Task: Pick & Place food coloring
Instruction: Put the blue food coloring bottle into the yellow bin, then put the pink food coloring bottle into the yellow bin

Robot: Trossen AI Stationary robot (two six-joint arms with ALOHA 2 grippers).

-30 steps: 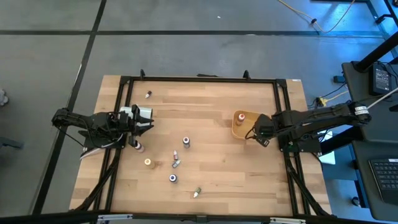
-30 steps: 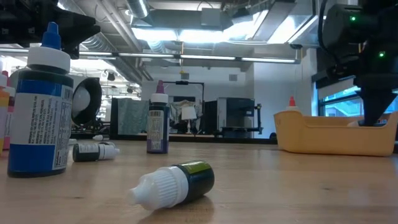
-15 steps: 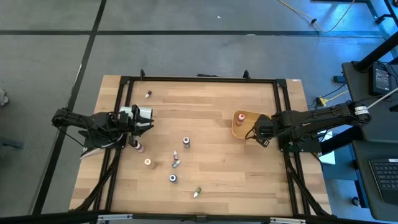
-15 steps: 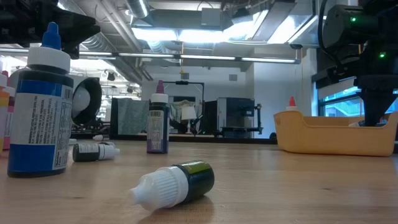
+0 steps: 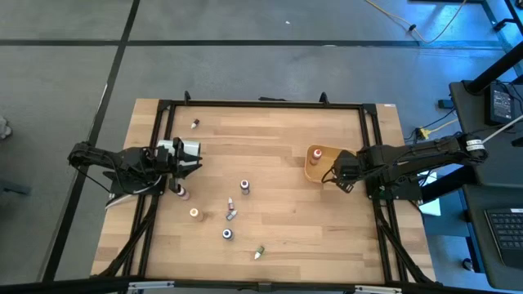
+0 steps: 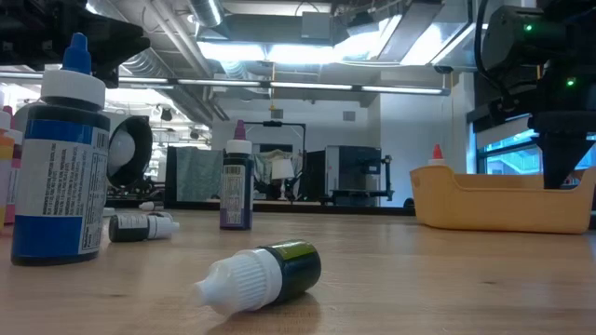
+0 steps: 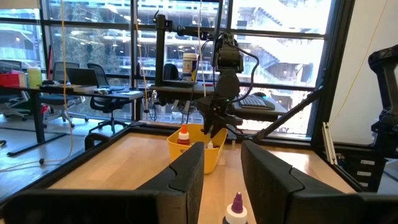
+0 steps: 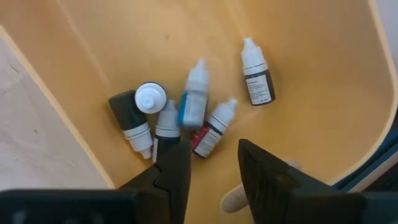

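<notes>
The food coloring is a set of tiny dropper bottles. Several lie in a heap on the floor of the tan tray (image 5: 310,169), among them a blue one (image 8: 194,96), a red one (image 8: 210,132) and a dark one (image 8: 258,78). An orange-red one (image 5: 316,153) stands upright in the tray's far corner. My right gripper (image 8: 214,168) hangs open over the tray, pointing down, with nothing between its fingers. Several more bottles stand or lie on the wooden table (image 5: 278,220), such as a purple one (image 5: 244,187). My left gripper (image 5: 196,159) waits level at the table's left, slightly open and empty.
Loose bottles are scattered over the table's near left half: a blue one (image 6: 60,158) upright, a dark green one (image 6: 261,274) on its side, one alone at the far left (image 5: 194,125). A black frame (image 5: 261,104) rims the table. The table's near right is bare wood.
In the low view a pale bottle tip showed beside my right gripper above the tray's rim; it has dropped out of sight into the tray. Both arms have kept their places.
</notes>
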